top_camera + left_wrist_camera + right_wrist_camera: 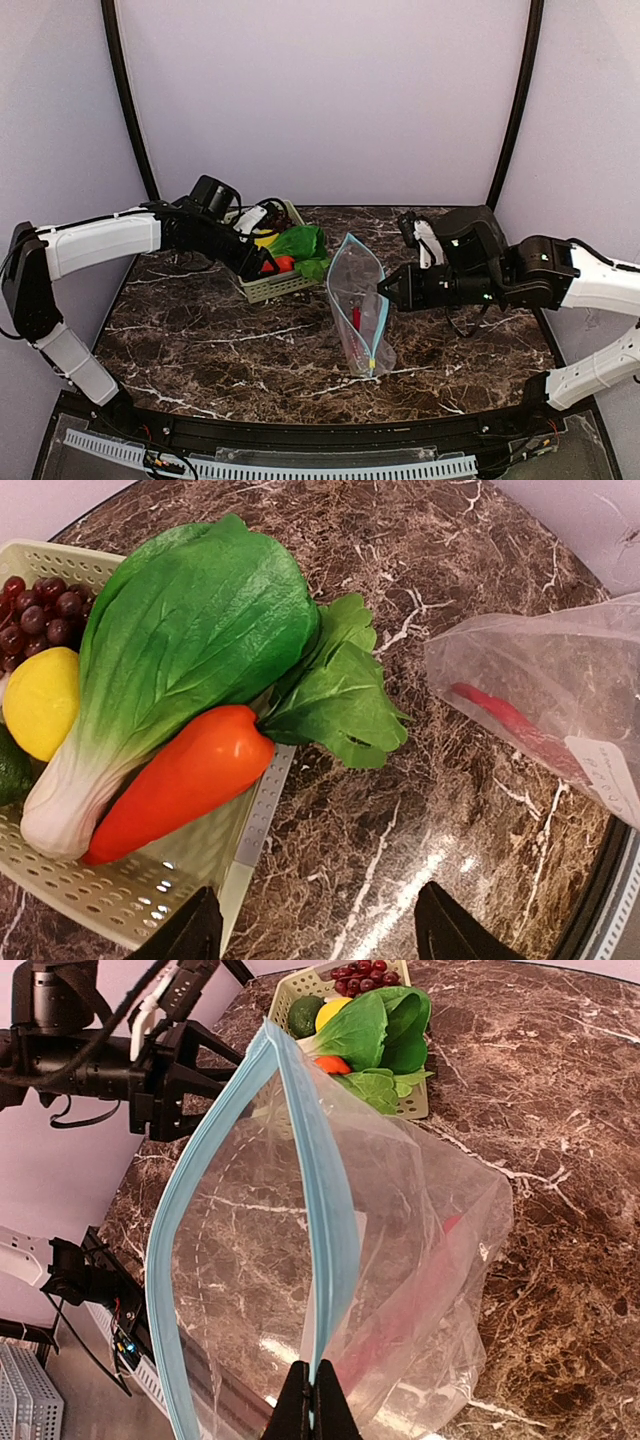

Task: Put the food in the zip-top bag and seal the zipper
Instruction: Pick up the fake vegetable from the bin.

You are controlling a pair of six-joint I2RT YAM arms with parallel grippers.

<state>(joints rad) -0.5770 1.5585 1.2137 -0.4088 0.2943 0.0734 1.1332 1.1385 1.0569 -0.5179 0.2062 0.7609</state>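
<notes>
Our right fingers are pressed together on the light blue zipper. They hold up the zip-top bag with its mouth open, its bottom resting on the desk just right of the basket and one red chilli inside. Our left fingers stand apart with nothing between them, hovering over the basket's corner close to the orange-red pepper. That pepper lies in the basket with the bok choy, whose leaves hang over the rim, the lemon, the grapes and a dark green piece.
</notes>
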